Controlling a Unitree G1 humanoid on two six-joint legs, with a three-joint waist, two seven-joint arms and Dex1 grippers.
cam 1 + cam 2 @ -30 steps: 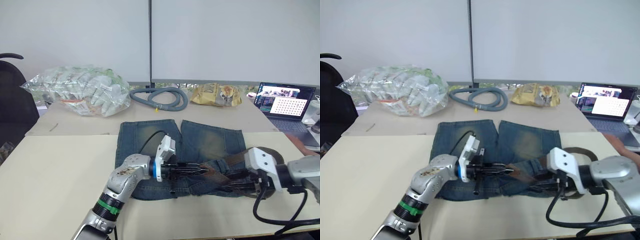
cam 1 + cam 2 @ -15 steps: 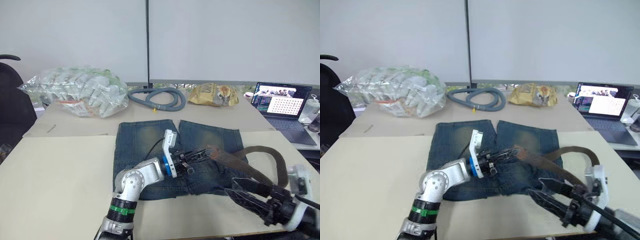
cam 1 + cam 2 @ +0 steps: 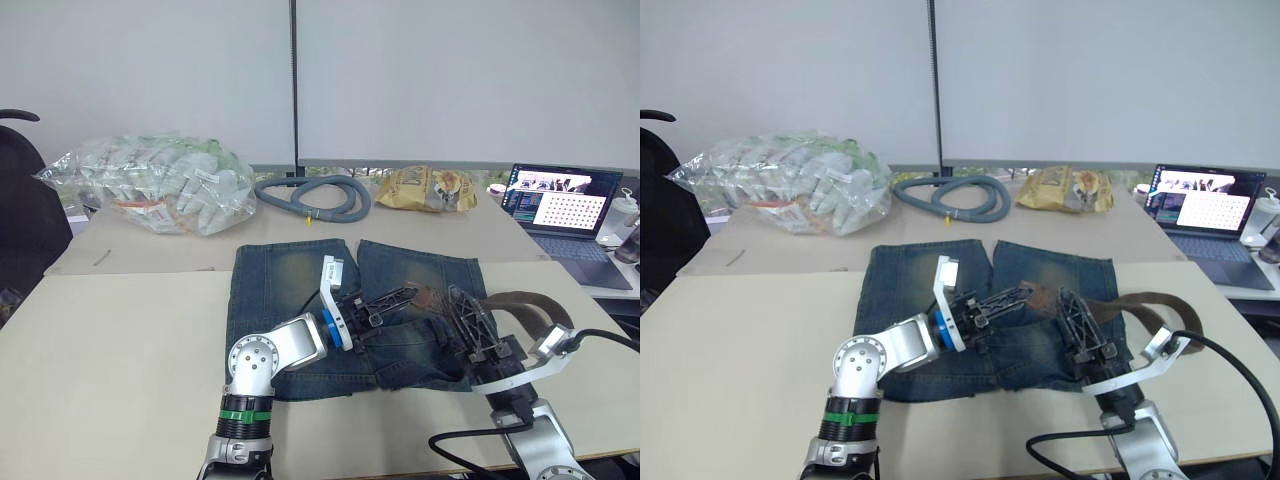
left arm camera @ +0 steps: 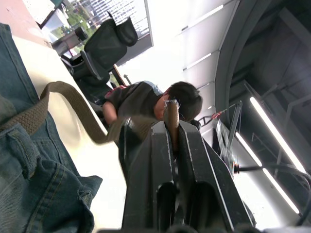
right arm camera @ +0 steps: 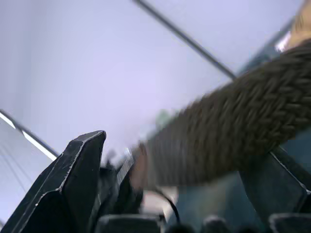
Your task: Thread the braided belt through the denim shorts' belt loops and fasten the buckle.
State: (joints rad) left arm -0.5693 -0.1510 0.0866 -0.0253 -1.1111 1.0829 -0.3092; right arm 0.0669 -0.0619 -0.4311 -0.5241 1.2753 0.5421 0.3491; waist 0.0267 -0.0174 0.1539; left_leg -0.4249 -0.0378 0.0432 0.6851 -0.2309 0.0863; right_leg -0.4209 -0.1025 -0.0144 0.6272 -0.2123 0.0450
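The braided belt [image 3: 505,300] lies across the waistband of the denim shorts [image 3: 300,290], its free length curving off past the shorts toward three o'clock; its tip is pinched between the closed fingers of the left gripper [image 3: 404,293], raised above the fabric. The right gripper [image 3: 470,322], fingers spread apart, straddles the strap just beside, at four o'clock of the left one. I judge threading is at an early stage: I cannot tell whether any belt loop is passed, and fastening remains.
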